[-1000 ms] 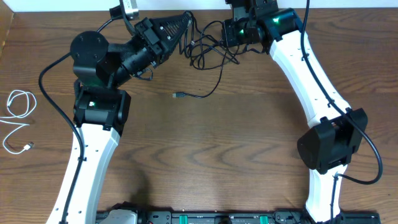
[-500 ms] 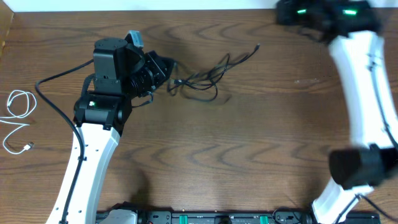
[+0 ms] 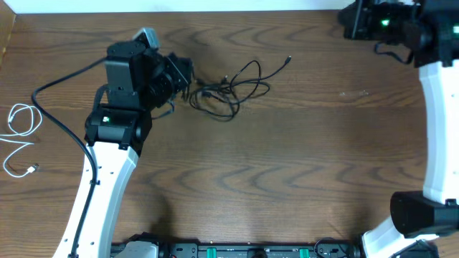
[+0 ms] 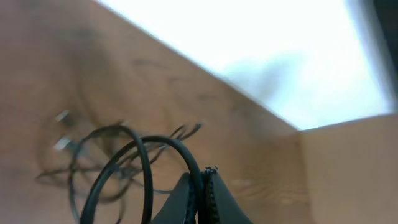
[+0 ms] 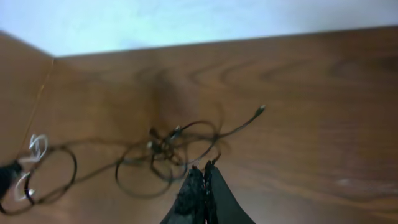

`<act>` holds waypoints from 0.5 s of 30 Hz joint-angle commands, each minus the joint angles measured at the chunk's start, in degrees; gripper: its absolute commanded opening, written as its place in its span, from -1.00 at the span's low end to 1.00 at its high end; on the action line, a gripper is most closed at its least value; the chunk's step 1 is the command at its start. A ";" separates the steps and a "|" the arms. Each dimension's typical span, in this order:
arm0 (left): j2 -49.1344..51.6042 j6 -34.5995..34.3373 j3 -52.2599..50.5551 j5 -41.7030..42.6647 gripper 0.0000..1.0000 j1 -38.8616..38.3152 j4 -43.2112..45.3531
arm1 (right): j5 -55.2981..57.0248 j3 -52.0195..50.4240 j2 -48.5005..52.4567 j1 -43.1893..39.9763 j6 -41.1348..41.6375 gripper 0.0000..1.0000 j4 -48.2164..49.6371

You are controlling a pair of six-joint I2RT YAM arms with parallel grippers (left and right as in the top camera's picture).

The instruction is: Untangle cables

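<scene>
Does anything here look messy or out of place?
Yes. The thin black cables lie snarled in one loose knot near the far edge of the wooden table, one strand pinched by the left gripper. A thin white cable sits coiled alone at the left edge. Nothing looks spilled or broken.

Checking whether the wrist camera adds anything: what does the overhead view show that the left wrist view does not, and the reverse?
Only overhead: the white cable coiled alone at the left edge of the wooden table, and the right gripper in the far right corner, away from the tangle. Only left wrist: a loop of the black cables running into the closed fingertips of the left gripper. Both: that black bunch on the tabletop.
</scene>
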 commanded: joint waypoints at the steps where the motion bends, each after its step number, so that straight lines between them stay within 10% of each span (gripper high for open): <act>1: -0.17 0.85 0.59 8.81 -0.85 0.20 8.33 | -2.27 -0.07 0.42 2.75 -0.85 -0.97 -0.76; 15: -0.22 -33.53 0.61 9.86 -0.85 0.20 51.08 | -1.22 -0.59 3.74 6.99 -2.97 -0.98 -3.19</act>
